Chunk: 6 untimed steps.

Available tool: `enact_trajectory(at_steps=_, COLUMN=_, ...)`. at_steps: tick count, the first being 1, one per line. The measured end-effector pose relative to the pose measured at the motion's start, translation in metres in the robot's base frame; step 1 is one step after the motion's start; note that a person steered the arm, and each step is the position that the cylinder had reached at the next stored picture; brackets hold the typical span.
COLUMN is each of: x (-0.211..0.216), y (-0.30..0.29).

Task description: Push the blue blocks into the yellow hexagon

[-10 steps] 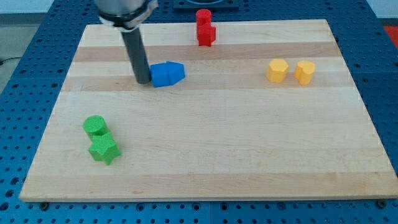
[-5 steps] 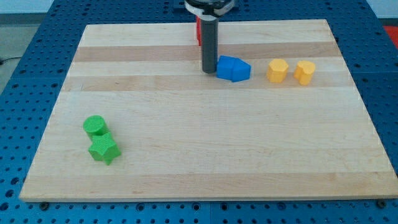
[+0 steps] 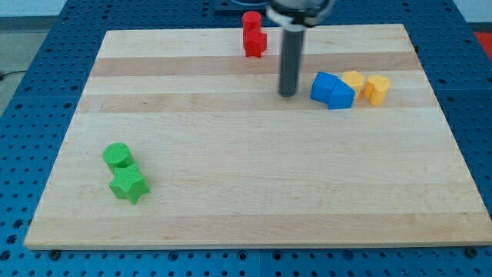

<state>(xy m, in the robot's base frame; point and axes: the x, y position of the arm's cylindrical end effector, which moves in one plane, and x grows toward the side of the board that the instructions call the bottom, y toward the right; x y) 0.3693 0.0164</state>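
Blue blocks [image 3: 332,90], two of them pressed together as one angular cluster, sit in the upper right of the frame on the pale wooden board [image 3: 254,192]. Their right side touches the nearer yellow hexagon [image 3: 353,79], which peeks out behind them; a second yellow block [image 3: 377,89], heart-shaped, stands just beside it to the right.

My tip [image 3: 288,95] rests on the board just left of the blue cluster, with a narrow strip of bare wood between them, so it is not in contact with anything. It is a plain rod with nothing to clasp or release, and it holds no block.

At the top centre, near the board's far edge, a red cylinder [image 3: 250,20] stands behind a red star-shaped block [image 3: 254,42], touching it. In the lower left, a green cylinder [image 3: 118,155] sits just above a green star [image 3: 127,185], the two touching. Blue perforated table surface [image 3: 31,92] surrounds the board.
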Motion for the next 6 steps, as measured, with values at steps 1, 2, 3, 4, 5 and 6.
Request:
enact_trajectory(at_steps=1, x=0.009, y=-0.084)
enact_trajectory(at_steps=2, x=0.017, y=-0.168)
enact_trajectory(at_steps=3, x=0.023, y=-0.228)
enact_trajectory(at_steps=4, x=0.023, y=-0.282)
enact_trajectory(at_steps=5, x=0.023, y=-0.315)
enact_trajectory(at_steps=6, x=0.023, y=-0.321)
